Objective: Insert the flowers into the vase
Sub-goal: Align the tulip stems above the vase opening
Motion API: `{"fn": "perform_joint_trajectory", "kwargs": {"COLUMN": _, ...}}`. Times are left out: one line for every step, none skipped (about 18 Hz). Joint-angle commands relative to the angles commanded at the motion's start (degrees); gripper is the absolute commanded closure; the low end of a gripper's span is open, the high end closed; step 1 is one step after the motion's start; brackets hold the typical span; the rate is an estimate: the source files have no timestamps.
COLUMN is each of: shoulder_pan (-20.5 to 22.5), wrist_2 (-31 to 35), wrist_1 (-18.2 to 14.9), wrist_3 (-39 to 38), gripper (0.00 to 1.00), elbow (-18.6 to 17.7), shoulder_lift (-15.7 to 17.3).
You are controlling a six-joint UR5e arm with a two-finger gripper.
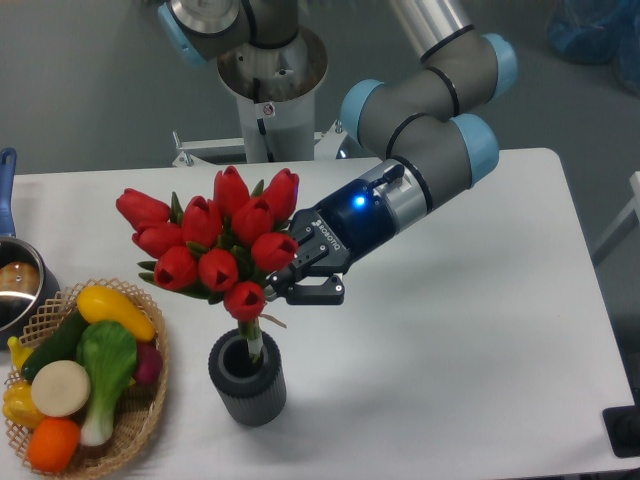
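A bunch of red tulips with green leaves, the flowers (215, 245), hangs upright over the table's front left. My gripper (283, 281) is shut on the bunch from the right, just under the buds. Pale green stems (252, 342) drop straight down, and their ends dip into the mouth of the vase (246, 382), a small dark grey ribbed cylinder standing right below. How deep the stems reach inside is hidden by the thick rim.
A wicker basket (140, 425) of toy vegetables sits at the front left, close beside the vase. A shiny metal pot (18, 283) with a blue handle is at the left edge. The arm's base (270, 85) stands behind the table.
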Motion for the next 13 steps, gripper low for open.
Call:
{"fn": "perform_joint_trajectory", "kwargs": {"shoulder_pan": 0.0, "wrist_2": 0.0, "wrist_1": 0.0, "wrist_3": 0.2, "gripper": 0.87, "elbow": -0.2, "shoulder_lift": -0.1}}
{"fn": "perform_joint_trajectory", "kwargs": {"shoulder_pan": 0.0, "wrist_2": 0.0, "wrist_1": 0.0, "wrist_3": 0.6, "gripper": 0.87, "elbow": -0.3, "shoulder_lift": -0.4}}
{"fn": "perform_joint_trajectory", "kwargs": {"shoulder_pan": -0.1, "wrist_2": 0.0, "wrist_1": 0.0, "wrist_3": 1.1, "gripper": 0.87, "elbow": -0.4, "shoulder_lift": -0.6}}
{"fn": "perform_joint_trajectory", "kwargs": {"shoulder_pan": -0.1, "wrist_2": 0.0, "wrist_1": 0.0, "wrist_3": 1.4, "gripper": 0.87, "elbow": -0.4, "shoulder_lift": -0.7}}
{"fn": "perform_joint_trajectory", "kwargs": {"shoulder_pan": -0.1, "wrist_2": 0.0, "wrist_1": 0.0, "wrist_3": 1.5, "gripper": 0.87, "elbow": -0.4, "shoulder_lift": -0.9}}
{"fn": "perform_joint_trajectory", "kwargs": {"shoulder_pan": -0.1, "wrist_2": 0.0, "wrist_1": 0.0, "wrist_3": 1.5, "gripper": 0.87, "elbow": -0.5, "shoulder_lift": -1.1}}
{"fn": "perform_joint_trajectory", "kwargs": {"shoulder_pan": -0.1, "wrist_2": 0.0, "wrist_1": 0.0, "wrist_3": 1.6, "gripper": 0.87, "elbow": -0.8, "shoulder_lift": -1.2}}
{"fn": "perform_joint_trajectory", "kwargs": {"shoulder_pan": -0.1, "wrist_2": 0.0, "wrist_1": 0.0, "wrist_3": 1.6, "gripper": 0.87, "elbow": -1.1, "shoulder_lift": -1.2}}
{"fn": "perform_joint_trajectory", "kwargs": {"shoulder_pan": -0.1, "wrist_2": 0.1, "wrist_1": 0.0, "wrist_3": 1.6, "gripper": 0.87, "elbow": -1.6, "shoulder_lift": -1.2}}
{"fn": "perform_joint_trajectory", "kwargs": {"shoulder_pan": -0.1, "wrist_2": 0.1, "wrist_1": 0.0, "wrist_3": 1.7, "gripper": 0.87, "elbow": -1.9, "shoulder_lift": -1.1}}
{"fn": "perform_joint_trajectory", "kwargs": {"shoulder_pan": -0.1, "wrist_2": 0.0, "wrist_1": 0.0, "wrist_3": 2.0, "gripper": 0.87, "elbow": -2.5, "shoulder_lift": -1.1}}
{"fn": "perform_joint_trajectory", "kwargs": {"shoulder_pan": -0.1, "wrist_2": 0.0, "wrist_1": 0.0, "wrist_3": 2.6, "gripper": 0.87, "elbow": -2.9, "shoulder_lift": -1.1}}
{"fn": "perform_joint_trajectory", "kwargs": {"shoulder_pan": -0.3, "wrist_2": 0.0, "wrist_1": 0.0, "wrist_3": 3.0, "gripper": 0.87, "elbow": -3.2, "shoulder_lift": -1.1}}
